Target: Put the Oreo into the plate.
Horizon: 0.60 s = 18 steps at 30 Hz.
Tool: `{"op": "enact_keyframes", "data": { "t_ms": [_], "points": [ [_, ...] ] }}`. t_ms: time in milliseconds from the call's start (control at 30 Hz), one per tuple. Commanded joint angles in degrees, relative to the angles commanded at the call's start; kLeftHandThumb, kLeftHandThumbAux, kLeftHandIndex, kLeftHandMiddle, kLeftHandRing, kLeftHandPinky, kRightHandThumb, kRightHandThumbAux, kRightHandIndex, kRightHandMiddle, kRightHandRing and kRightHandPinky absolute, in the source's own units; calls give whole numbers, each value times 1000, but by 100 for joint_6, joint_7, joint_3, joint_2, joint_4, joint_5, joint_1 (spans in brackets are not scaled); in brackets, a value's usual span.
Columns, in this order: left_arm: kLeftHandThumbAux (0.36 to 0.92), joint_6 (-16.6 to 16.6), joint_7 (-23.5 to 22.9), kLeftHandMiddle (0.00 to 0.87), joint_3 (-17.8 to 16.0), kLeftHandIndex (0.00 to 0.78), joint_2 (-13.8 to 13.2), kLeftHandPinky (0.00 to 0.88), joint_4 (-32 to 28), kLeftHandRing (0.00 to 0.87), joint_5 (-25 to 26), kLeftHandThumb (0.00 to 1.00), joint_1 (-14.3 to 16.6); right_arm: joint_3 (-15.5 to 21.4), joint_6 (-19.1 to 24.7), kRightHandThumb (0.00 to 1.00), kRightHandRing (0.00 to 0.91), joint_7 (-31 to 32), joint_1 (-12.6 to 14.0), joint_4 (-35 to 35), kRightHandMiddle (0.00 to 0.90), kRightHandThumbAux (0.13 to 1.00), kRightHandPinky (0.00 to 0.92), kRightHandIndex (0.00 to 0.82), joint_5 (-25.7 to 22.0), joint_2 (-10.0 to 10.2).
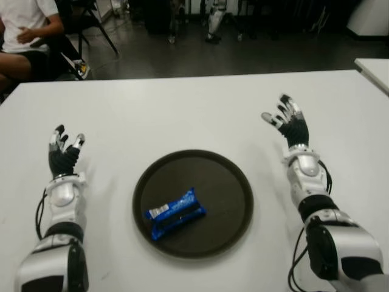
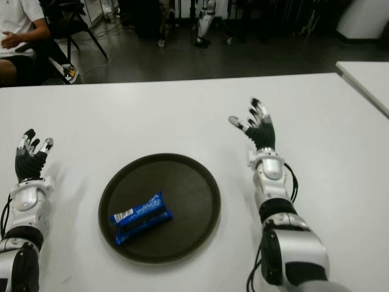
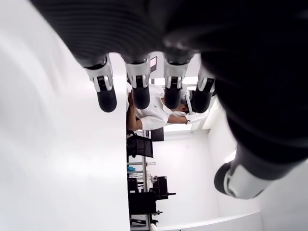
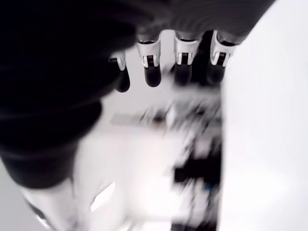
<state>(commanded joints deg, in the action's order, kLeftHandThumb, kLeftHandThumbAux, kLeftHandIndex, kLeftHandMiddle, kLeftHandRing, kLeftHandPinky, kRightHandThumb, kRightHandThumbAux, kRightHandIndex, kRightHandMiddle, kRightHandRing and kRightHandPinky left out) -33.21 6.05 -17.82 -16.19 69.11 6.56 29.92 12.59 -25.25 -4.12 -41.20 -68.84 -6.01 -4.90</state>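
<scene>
The big white table (image 1: 182, 109) is in front of me. On it sits a round dark plate (image 1: 231, 182), right in the middle between my two arms. Far off at about eleven o'clock, past the table's edge, a person (image 1: 24, 30) in a white shirt sits on a chair.

My right hand (image 1: 290, 125) is at about two o'clock from the plate, up off to the side of it. Its fingers (image 4: 153, 72) are spread wide and hold nothing. My left hand (image 1: 64, 152) is at about nine o'clock from the plate, well apart from it. Its fingers (image 3: 106, 94) are loose and open too, with nothing in them.

The blue Oreo pack (image 1: 175, 213) lies flat inside the plate, at about seven o'clock from the plate's middle. It is tilted a bit. Neither hand touches it.
</scene>
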Motion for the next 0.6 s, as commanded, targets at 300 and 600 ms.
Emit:
{"op": "enact_keyframes", "data": {
  "t_ms": [300,600],
  "points": [
    [676,-22,16,0,2,0,4,0,-25,0,-17,0,-10,340,295,0,35,-132,-134,-324,27,817,56,10,-267,-19],
    [680,3,43,0,23,0,9,0,-30,0,-44,0,7,603,294,0,26,-71,-182,-373,22,785,38,9,-424,5]
  ]
}}
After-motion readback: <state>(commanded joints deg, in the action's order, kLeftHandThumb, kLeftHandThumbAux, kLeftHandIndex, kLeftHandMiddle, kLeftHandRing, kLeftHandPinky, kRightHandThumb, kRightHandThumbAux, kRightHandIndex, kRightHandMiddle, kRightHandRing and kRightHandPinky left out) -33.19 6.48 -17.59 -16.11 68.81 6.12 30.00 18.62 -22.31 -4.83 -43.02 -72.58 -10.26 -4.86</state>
